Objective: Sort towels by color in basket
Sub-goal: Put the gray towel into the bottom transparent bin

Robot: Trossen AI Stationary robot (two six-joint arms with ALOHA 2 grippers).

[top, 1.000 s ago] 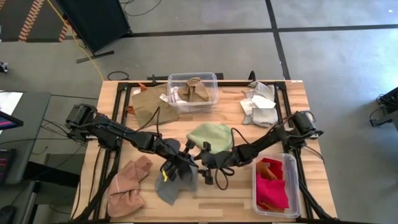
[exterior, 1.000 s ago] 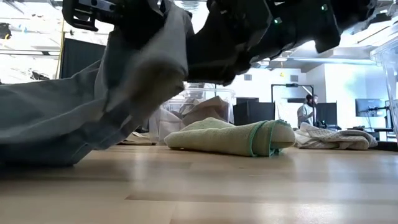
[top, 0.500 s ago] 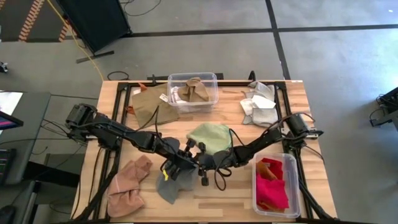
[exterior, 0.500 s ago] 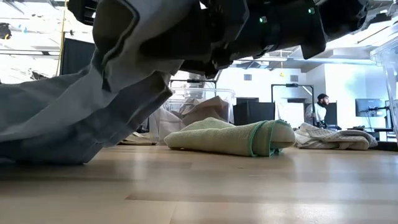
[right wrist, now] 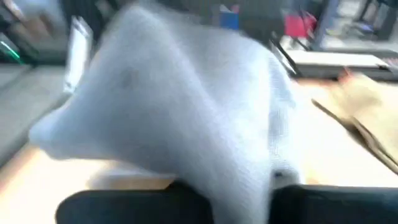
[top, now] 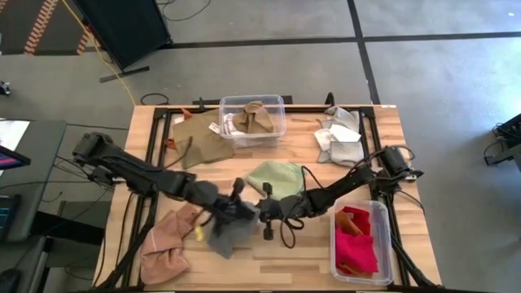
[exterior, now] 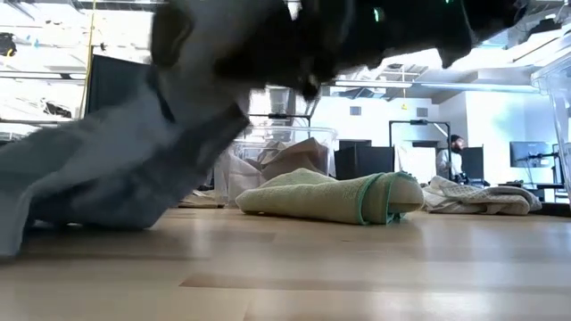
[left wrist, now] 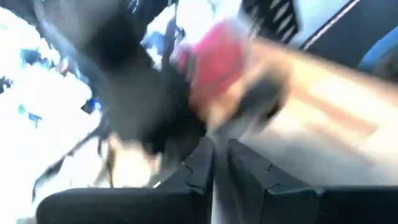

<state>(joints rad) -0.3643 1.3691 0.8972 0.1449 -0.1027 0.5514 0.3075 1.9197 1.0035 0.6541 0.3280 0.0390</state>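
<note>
A grey towel [top: 229, 238] hangs near the table's front middle and fills the right wrist view [right wrist: 186, 112]. My right gripper [top: 254, 215], reaching in from the right, is shut on it. My left gripper [top: 236, 205] stands just left of that spot. In its own wrist view its fingers [left wrist: 202, 163] are a narrow gap apart with grey towel between them. A light green towel [top: 277, 177] lies flat behind both grippers. My right gripper pinches a bunched upper part of the grey towel [right wrist: 249, 168] between its two fingers; one layer or several, I cannot tell. The fingers come nearly level from the table's right side. The towel hangs slack below them, its lower end [exterior: 62, 209] on the table.
A pink towel [top: 169, 240] lies at the front left and a tan one [top: 199, 137] at the back left. A clear bin [top: 278, 102] with beige towels stands at the back middle. White and grey towels [top: 338, 137] lie at the back right. A clear bin [top: 381, 213] with red towels stands at the front right.
My left gripper has risen. The towel's upper part has gone up with the grippers and now hangs from my right gripper. Its lower end has stayed on the table.
</note>
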